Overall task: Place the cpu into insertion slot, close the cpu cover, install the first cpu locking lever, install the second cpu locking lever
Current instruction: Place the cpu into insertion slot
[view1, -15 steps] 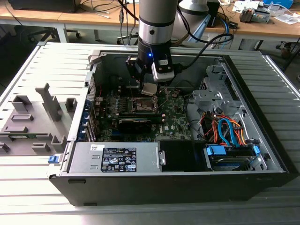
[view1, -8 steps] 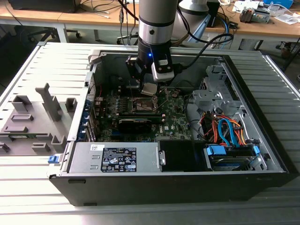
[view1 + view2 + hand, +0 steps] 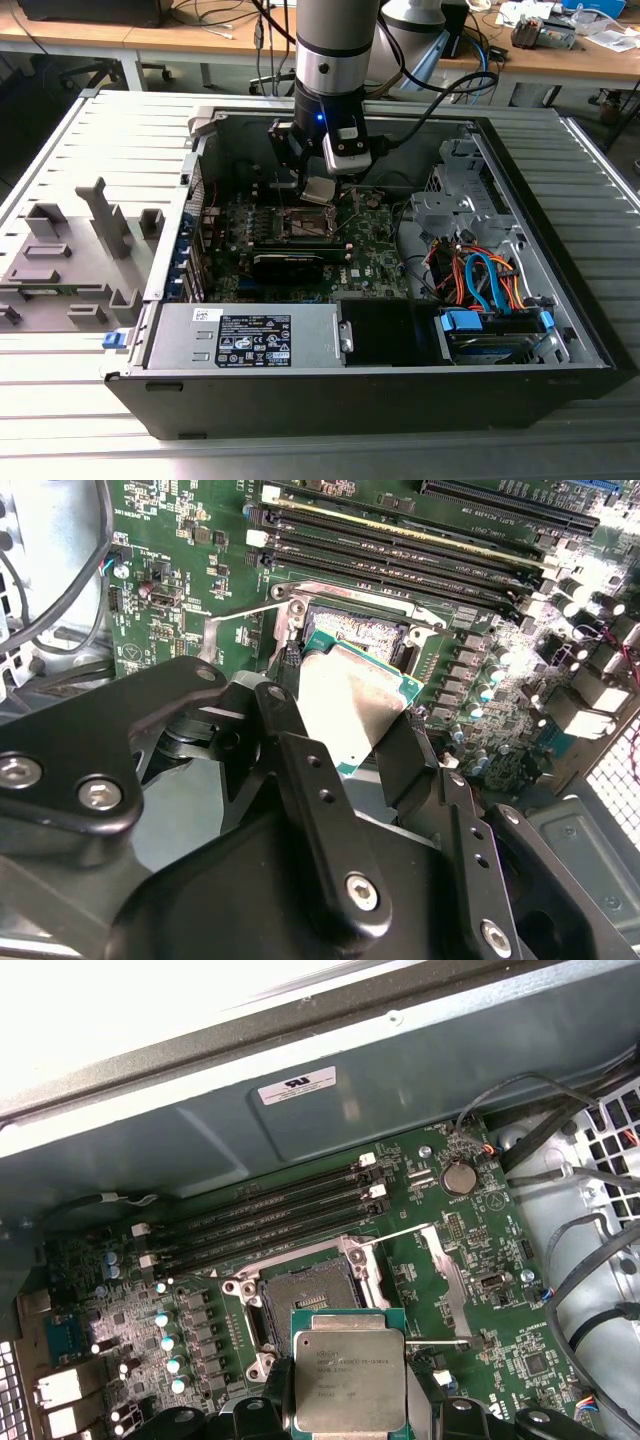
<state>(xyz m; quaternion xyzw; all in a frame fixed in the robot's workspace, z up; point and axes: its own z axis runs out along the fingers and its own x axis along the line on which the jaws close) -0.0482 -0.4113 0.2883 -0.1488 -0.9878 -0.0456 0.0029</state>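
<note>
In the exterior view you see the arm, a smooth grey cylinder, reaching down into the open computer case. The gripper is clamped on the cpu, a small pale square plate held tilted above the green motherboard. The insertion slot sits just below the chip as a dark square with a thin metal rim. The long black memory slots lie nearer the camera, and a boxy silvery power supply runs along the case's front wall. In the second wrist view, your matte black fingers, studded with round screw heads, pinch the cpu by two opposite edges. Its face is smooth, dull metal with a thin green border. It hangs over one side of the insertion slot, where a fine grainy field of contacts shows inside a bright metal frame. Long, narrow black memory slots run parallel beyond the slot. In the first wrist view, the cpu faces you flat, a silvery lid with rounded corners on a green square. It overlaps the near edge of the frame, while the dark recess of the insertion slot lies uncovered. A round coin battery shines on the board.
</note>
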